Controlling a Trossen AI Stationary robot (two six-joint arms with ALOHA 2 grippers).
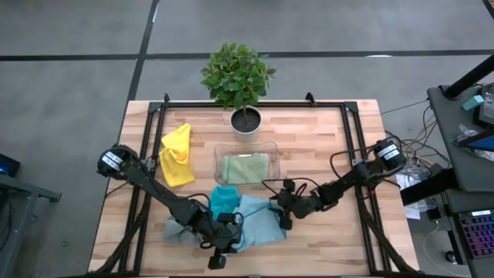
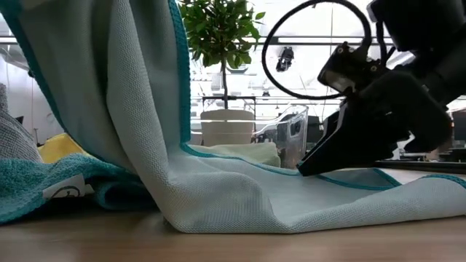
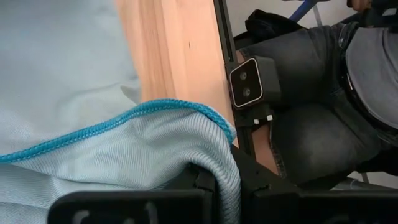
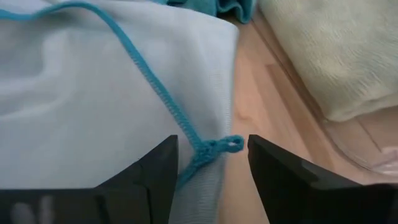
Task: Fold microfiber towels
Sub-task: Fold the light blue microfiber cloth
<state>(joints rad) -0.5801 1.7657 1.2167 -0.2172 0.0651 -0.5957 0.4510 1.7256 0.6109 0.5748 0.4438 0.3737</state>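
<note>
While draped downward from the left claw (image 1: 220, 249) clamping it, light blue towel (image 1: 258, 220) lengthwise toward parted right claw (image 1: 282, 220).

light blue towel (image 1: 258, 220), teal edging | teal towel (image 1: 225, 199) | yellow towel (image 1: 177, 157) | sage green towel (image 1: 245, 167)
</note>
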